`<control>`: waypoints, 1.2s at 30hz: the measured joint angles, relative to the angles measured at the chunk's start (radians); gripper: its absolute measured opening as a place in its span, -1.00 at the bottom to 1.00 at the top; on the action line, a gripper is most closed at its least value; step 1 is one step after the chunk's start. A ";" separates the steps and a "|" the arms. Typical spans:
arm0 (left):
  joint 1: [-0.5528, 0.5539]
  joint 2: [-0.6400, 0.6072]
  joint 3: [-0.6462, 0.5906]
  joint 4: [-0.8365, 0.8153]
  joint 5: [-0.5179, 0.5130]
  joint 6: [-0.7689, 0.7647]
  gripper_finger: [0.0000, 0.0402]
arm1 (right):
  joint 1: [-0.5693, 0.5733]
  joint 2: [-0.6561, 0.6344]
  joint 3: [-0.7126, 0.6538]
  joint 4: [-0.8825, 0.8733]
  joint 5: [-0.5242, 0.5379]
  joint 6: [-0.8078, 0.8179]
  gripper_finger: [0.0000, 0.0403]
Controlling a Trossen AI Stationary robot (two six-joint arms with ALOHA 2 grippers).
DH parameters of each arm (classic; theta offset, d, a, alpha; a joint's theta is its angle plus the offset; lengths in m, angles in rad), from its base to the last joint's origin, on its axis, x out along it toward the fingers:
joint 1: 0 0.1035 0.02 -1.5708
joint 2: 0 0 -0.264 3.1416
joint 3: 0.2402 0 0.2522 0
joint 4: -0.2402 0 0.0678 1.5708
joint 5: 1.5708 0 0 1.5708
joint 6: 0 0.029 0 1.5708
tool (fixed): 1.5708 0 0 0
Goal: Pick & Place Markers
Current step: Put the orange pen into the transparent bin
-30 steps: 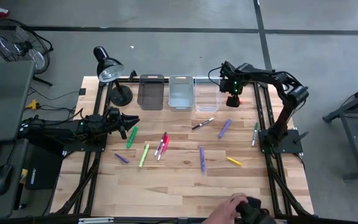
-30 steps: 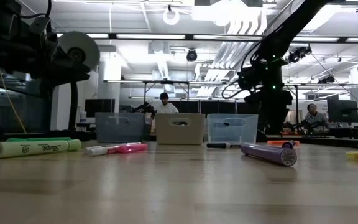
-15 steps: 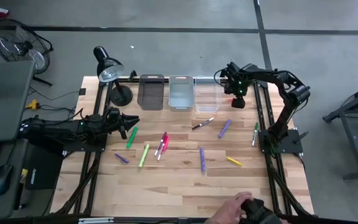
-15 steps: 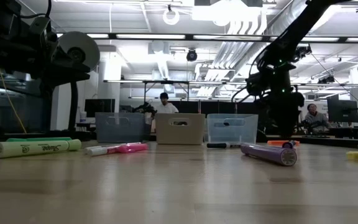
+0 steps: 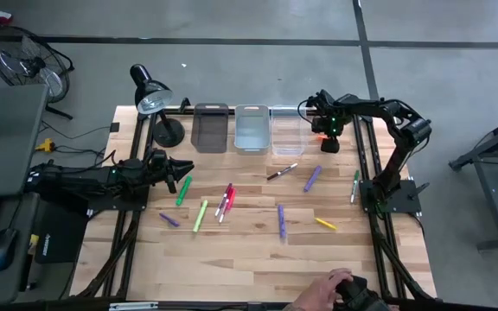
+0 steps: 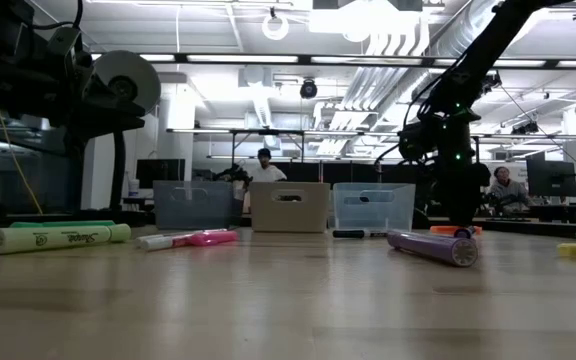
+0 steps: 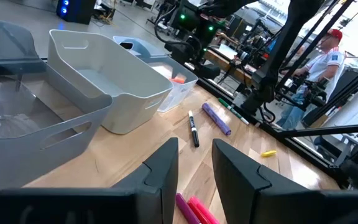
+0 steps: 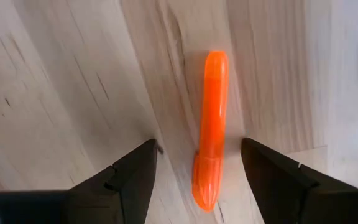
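My right gripper (image 8: 197,168) points down at the far right of the table, fingers wide apart. My left gripper (image 7: 194,165) waits at the left, fingers apart.

ahead of the left tool (image 7: 194,163), fingers parted, lie a black-and-white marker (image 7: 192,129), a purple marker (image 7: 217,118) and 3 bins (image 7: 104,81).

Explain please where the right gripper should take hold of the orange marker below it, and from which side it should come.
Best guess: grip the orange marker across the middle of its barrel, coming straight down from above. It lies flat on the wooden table, and the right gripper has its fingers open on either side of it, so closing would pinch the narrow width. Its rounded barrel may roll if gripped near an end.
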 joint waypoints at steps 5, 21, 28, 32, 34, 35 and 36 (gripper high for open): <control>0.000 0.000 0.000 0.000 0.000 0.000 -0.52 | 0.008 -0.004 0.000 -0.004 -0.005 0.020 0.11; 0.000 0.000 0.000 0.000 0.000 0.000 -0.52 | 0.003 -0.033 0.001 -0.008 -0.007 0.023 0.12; 0.000 0.000 0.000 0.000 0.000 0.000 -0.52 | -0.014 0.003 0.002 -0.011 -0.007 0.029 0.11; 0.000 0.000 0.000 0.000 0.000 0.000 -0.52 | -0.013 0.013 0.005 -0.009 -0.017 0.056 0.08; 0.000 0.000 0.000 0.000 0.000 0.000 -0.52 | -0.013 0.014 0.005 -0.001 -0.023 0.078 0.04; 0.000 0.000 0.000 0.000 0.000 0.000 -0.52 | -0.013 0.014 0.005 0.003 -0.024 0.082 0.02; 0.000 0.000 0.000 0.000 0.000 0.000 -0.52 | -0.013 0.014 0.005 0.005 -0.023 0.084 0.00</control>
